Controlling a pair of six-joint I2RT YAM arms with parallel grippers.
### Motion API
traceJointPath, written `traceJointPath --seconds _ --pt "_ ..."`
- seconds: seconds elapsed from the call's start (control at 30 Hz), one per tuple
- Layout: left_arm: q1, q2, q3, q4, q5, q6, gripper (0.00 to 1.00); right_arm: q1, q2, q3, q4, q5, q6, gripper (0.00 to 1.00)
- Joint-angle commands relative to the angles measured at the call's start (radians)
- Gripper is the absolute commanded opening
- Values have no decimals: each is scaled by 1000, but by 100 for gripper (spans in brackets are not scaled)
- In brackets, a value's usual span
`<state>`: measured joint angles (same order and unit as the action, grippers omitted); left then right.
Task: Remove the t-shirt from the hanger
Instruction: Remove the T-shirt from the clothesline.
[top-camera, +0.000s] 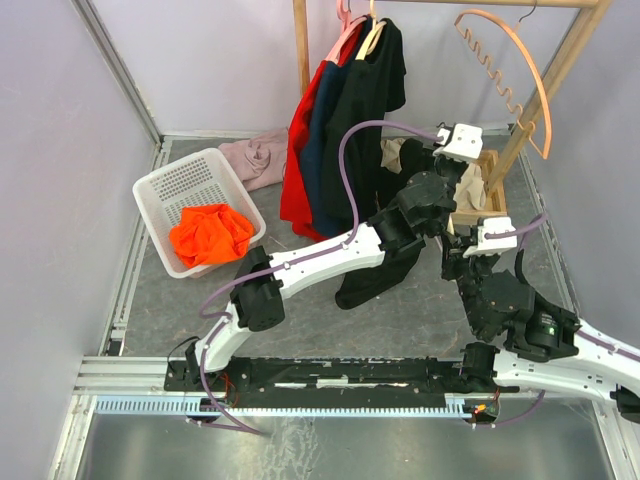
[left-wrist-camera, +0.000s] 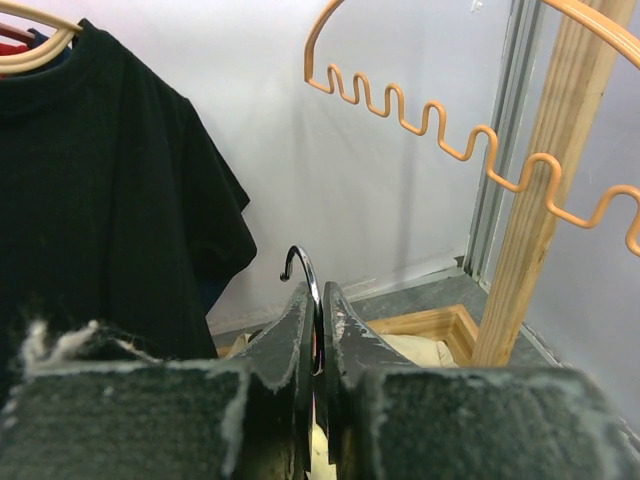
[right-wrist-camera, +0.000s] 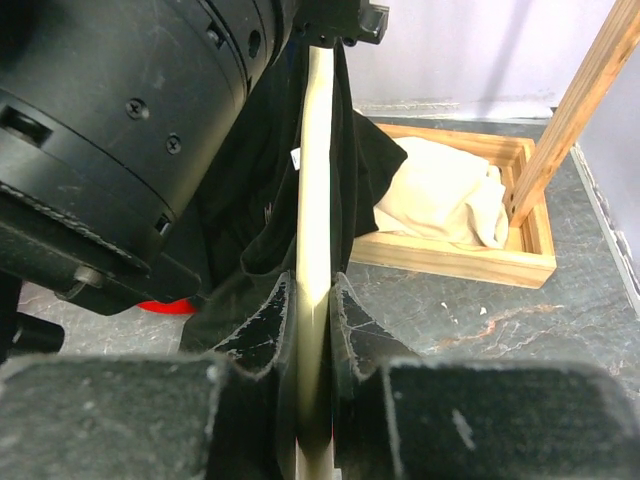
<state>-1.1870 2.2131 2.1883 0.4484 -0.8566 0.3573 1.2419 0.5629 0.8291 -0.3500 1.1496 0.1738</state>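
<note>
Black t-shirt is off the rack, draped on a pale wooden hanger and hanging mid-air btw the two arms, low over the table. Its hem looks close to the surface; contact can't be told.

Left end effector is clenched on the metal hook, pinching the wire just under its curve. Right end effector is closed round the hanger arm, pads against both sides of bare wood. Black fabric sits just beside its left finger and falls either side of the wood further up.

Step in hand, prob.: brace the hanger, then work one shoulder off.

How to do it well:
- Right arm should act as anchor only: wood held firm, hanger level, no twist. The wood is narrow and could rotate in the pads.
- The right grip seems to be on wood, not cloth. It should stay closed there; the left would need to loosen, shift onto the shoulder fabric and re-close w/ cloth only btw the pads.
- Pull outward along the arm, past its tip, then down. A straight-down tug would likely drag the whole hanger.
- Do one shoulder first, else the collar may snag at the hook.
- Keep clear of the wooden tray w/ its cream cloth, and the rack post, both near on the right.
</note>
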Motion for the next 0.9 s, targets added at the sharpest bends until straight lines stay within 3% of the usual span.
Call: traceJointPath --seconds 0.0,0.07,0.27,0.53,0.87 --pt "-12 -82 18 12 38 -24 19 4 -28 -4 61 -7 -57 1" --pt "-12 -91 3 10 43 -21 37 4 -40 -1 62 -6 -64 1" --pt "-13 -165 -111 24 47 -29 66 3 -58 7 60 13 -88 1" --pt "-14 -329 -301 31 85 -86 72 4 -70 5 62 36 -118 1" --pt "-5 -553 -695 113 146 -169 72 4 -100 21 52 -9 -128 2"
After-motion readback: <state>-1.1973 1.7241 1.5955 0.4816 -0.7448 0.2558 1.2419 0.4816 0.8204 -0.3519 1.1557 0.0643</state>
